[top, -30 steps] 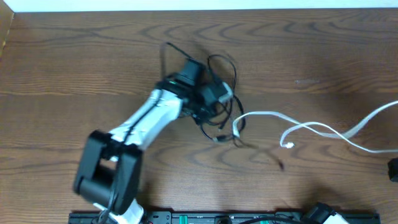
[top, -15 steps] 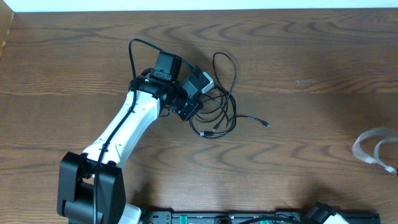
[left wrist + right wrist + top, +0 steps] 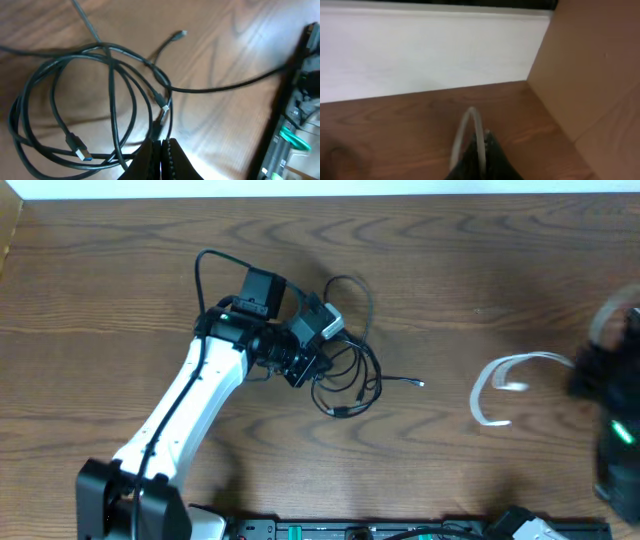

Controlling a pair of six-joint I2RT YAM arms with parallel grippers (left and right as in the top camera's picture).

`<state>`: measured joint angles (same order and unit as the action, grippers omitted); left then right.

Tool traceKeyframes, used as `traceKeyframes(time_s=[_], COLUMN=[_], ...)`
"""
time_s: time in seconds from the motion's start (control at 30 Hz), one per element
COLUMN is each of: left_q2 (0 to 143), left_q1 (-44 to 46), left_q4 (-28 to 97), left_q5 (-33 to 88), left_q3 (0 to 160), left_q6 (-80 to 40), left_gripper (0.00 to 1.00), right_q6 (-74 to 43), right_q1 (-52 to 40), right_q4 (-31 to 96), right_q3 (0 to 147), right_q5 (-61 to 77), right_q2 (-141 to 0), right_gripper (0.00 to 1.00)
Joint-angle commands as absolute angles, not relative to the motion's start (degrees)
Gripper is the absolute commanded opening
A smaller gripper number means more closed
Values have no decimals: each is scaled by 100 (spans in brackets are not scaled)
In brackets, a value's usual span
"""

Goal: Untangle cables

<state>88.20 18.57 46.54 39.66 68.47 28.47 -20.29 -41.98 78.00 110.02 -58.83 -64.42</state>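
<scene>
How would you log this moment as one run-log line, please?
left end effector: shut on black cable | right end effector: shut on white cable | separation: apart in overhead view

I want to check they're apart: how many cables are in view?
2. The black cable hangs coiled in the air from the left gripper; the white cable loops at the right, held by the right gripper, apart from the black one. No other shows.

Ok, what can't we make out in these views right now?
1. Right arm: overhead, blurred and cut by the right edge.
2. White cable: blurred overhead, plugs unreadable; right wrist shows one loop only.
3. Left gripper: wrist view, bottom edge crops the fingers; any pinched black cable strand is hidden.
</scene>
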Motion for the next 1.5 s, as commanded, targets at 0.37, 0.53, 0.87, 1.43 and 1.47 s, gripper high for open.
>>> traceKeyframes(time_s=[0.37,0.53,0.87,1.43,1.47], left_q2=[7736,7708,7708,7708,7708], left_q1=[1833,1833,1835,1835,1835], left_q4=[5360,5463,5767,6208,6219], left_q5=[3940,3942,3942,3944,3944], left_q3=[6836,6836,6836,6836,6836], left_q6=[2818,2818,2818,2814,2797], left_gripper=[7,7,7,7,7], right_q6=[-143,231,-145,-1975,-2233], right_q1=[-484,965,3253,5242,5398], right_q4=[6182,5769,5175,3938,3726], right_q3=[10971,10971,10971,10971,10971], right_q5=[-3164,-2099,-436,1953,2311], right_q2=[-7837,-8058,-8991,-10792,-10853], right_gripper=[1,1,1,1,1])
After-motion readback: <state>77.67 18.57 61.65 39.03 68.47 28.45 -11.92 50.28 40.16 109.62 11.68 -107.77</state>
